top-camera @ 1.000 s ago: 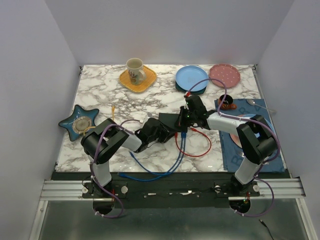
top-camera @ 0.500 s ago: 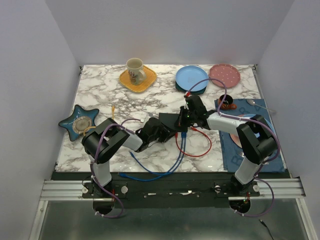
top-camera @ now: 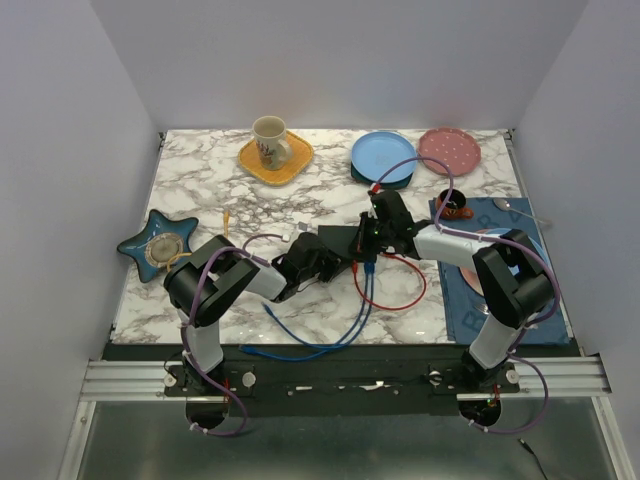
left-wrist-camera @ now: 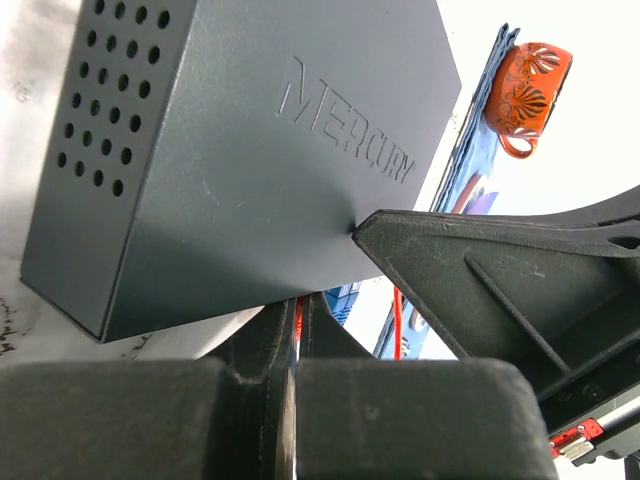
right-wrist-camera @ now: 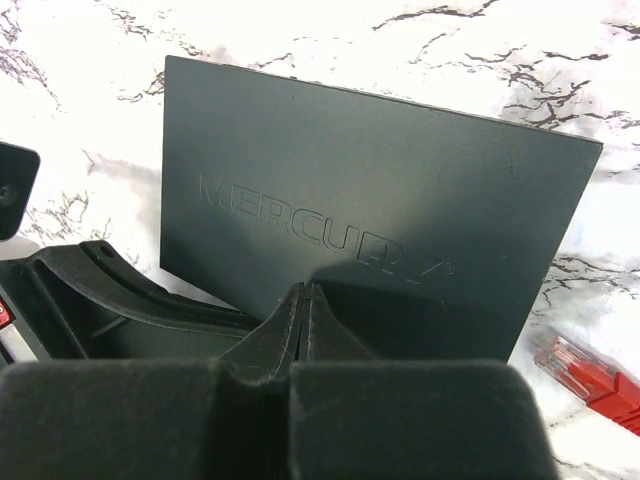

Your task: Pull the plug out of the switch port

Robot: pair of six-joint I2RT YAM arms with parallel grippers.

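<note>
a: where's the plug?

b: somewhere on the near long edge of the black box [top-camera: 338, 243], which lies flat about mid-tabletop. the switch port is hidden in every view. i place it by the blue cable [top-camera: 367, 290], which runs up to that edge from the near side.

a: how will it handle?

b: i'd expect a small, stiff plastic plug, probably with a latch tab, on a limp cord. take it by the plug body right at the socket, not by the cord. the box looks light and the tabletop smooth, so the box would slide unless pinned.

a: which way does it point?

b: the box's long axis runs roughly left to right, a little skewed. the ported edge faces the tabletop's near edge. so the plug's axis should lie front to back, with the pull going toward the arm bases.

a: the end effectors?

b: the left end effector [left-wrist-camera: 292, 345] is about midway along the box's near long edge with its fingers pressed together. a red sliver shows just past the tips, but i can't tell if anything is pinched. the right end effector [right-wrist-camera: 300, 300] is pressed together too, at the box's top face toward its right end and holding nothing. i can't confirm it touches the box.

a: and around it?

b: a red cable [top-camera: 418, 290] loops off to the near right. a loose red plug [right-wrist-camera: 590, 375] lies on the tabletop just beside the box.
</note>
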